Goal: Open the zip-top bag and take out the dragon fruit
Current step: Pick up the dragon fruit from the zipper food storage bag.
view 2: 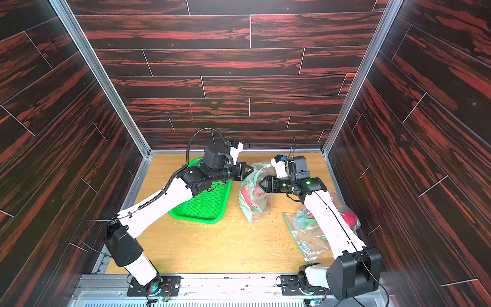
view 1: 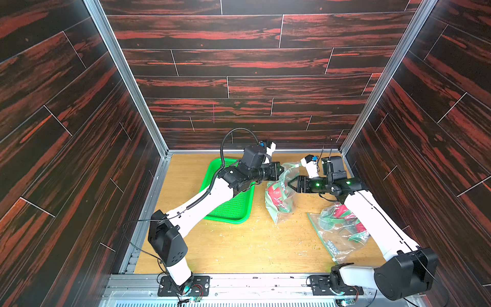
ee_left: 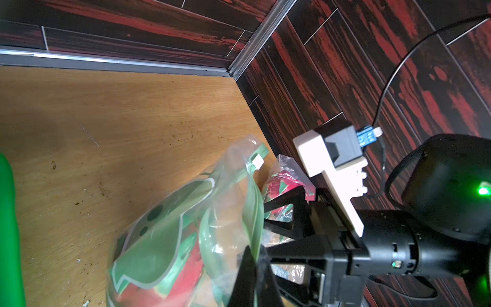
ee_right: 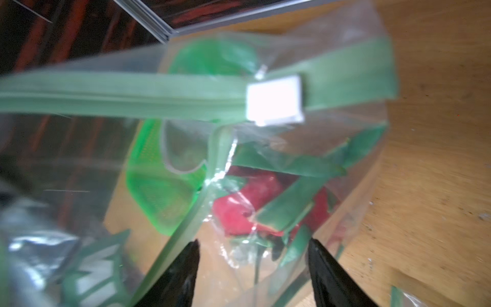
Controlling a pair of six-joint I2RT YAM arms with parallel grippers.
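Left gripper (view 1: 281, 170): pinched tight on zip-top bag (view 1: 282, 210) rim, bag upright. Right gripper (view 1: 288, 183): jaws spread wide, at bag's side. Dragon fruit (view 1: 273, 192) inside.

Bright, even light; zip-top bag (ee_right: 159, 98) blurred in the right wrist view.

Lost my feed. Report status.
Left gripper shut on bag rim. Right gripper open at bag. Fruit inside, not out. Second bag lies under right arm.
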